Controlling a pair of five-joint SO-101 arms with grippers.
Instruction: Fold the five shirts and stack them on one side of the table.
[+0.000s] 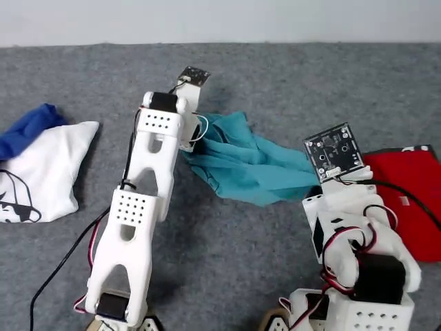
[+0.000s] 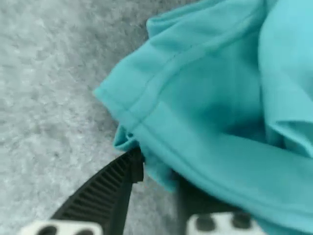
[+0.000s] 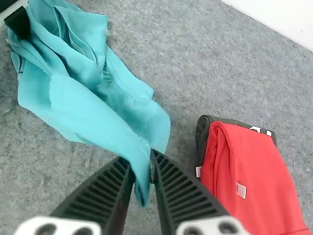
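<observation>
Mid-table, the teal shirt lies bunched between both arms. The right gripper pinches one hem with narrow jaws; the left gripper is closing on the opposite edge (cloth drapes over one jaw).

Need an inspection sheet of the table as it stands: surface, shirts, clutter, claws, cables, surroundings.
Surface: grey mat covering the table.
Shirts: teal shirt crumpled mid-table, unfolded. White shirt at the left edge, with the blue shirt bunched against its far side. Red shirt folded at the right, lying on a dark shirt.
Clutter: nothing seen.
Claws: left claw closing on one end of the teal shirt; right claw shut on its opposite corner.
Cables: black cable trails over the mat beside the left arm; red and black wires loop on the right arm.
Surroundings: white wall beyond the far edge.
</observation>
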